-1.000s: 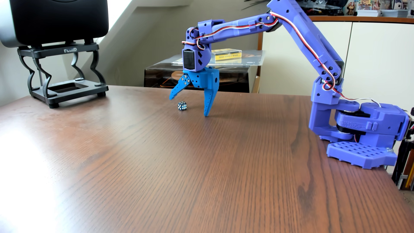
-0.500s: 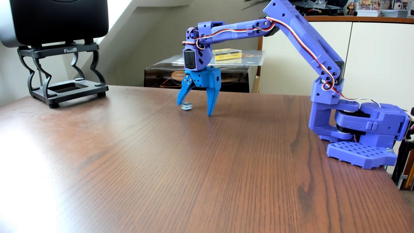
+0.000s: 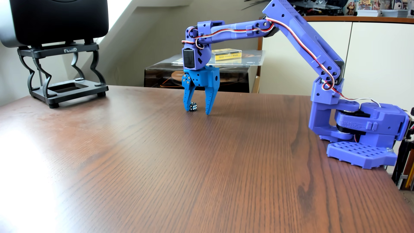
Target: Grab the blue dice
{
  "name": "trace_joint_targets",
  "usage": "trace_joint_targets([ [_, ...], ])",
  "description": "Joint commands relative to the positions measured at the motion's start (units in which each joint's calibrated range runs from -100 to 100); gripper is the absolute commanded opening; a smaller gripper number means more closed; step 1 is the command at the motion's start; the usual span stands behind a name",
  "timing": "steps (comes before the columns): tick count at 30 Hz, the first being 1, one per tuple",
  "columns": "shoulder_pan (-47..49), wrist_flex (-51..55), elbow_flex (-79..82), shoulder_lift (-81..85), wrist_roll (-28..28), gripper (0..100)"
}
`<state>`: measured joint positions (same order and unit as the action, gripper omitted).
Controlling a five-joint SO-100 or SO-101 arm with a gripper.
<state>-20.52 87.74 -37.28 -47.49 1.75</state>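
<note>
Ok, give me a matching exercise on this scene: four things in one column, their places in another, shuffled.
Things:
1. dice
2. gripper
3. speaker stand
4. arm base

Places:
A. far left corner of the table
B. right edge of the table
C. between the open fingers, close to the left one
D. pointing down, tips at the tabletop

Pairs: 1-C, 2-D, 3-A, 4-B

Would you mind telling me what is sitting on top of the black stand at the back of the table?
A black speaker rests on the black stand. Its top is cut off by the frame, and the stand's top mostly hides its underside. The stand's lower opening looks empty.
</note>
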Motion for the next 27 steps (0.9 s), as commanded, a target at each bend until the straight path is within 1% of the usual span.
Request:
trace_joint_targets([
  [1, -0.8, 0.7, -8.6, 1.8, -0.2, 27],
  [10, -1.7, 0.7, -9.6, 1.5, -0.2, 27],
  [18, -3.5, 0.5, -10.4, -5.0, -0.1, 27],
  [27, -3.5, 0.6, -10.4, -4.6, -0.2, 26],
])
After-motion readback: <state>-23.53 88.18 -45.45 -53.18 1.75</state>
